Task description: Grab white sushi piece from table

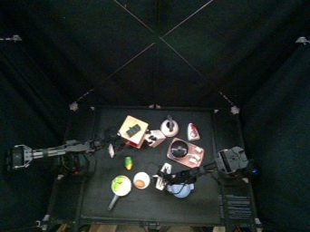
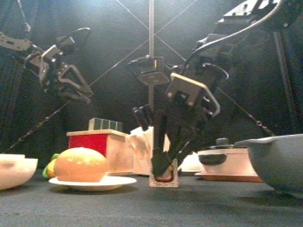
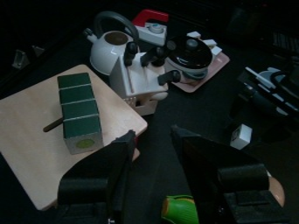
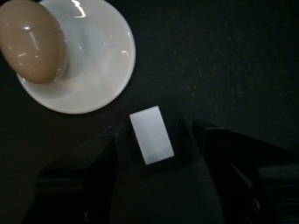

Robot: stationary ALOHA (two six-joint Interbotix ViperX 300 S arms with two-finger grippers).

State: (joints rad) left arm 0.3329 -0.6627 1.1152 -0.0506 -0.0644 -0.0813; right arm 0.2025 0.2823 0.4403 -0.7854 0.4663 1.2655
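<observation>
The white sushi piece (image 4: pixel 152 136) is a small white rectangular block lying flat on the black table (image 4: pixel 233 61). My right gripper (image 4: pixel 156 156) is open, with one jaw on each side of the piece and a gap to both. In the front view the right gripper (image 2: pixel 166 167) points straight down, its tips at the sushi piece (image 2: pixel 165 182). In the top view the right gripper (image 1: pixel 171 173) covers the piece. My left gripper (image 3: pixel 159 159) is open and holds nothing, hovering over the table's left side (image 1: pixel 82 155). It sees the piece (image 3: pixel 242 136) from afar.
A white plate (image 4: pixel 82 70) with a tan bun (image 4: pixel 30 44) lies close beside the piece. A wooden board (image 3: pixel 41 140) carries a green block row (image 3: pixel 79 114). Beyond it are a white teapot (image 3: pixel 111 48) and a pink tray (image 1: pixel 186 150). A grey bowl (image 2: pixel 278 160) stands at the right.
</observation>
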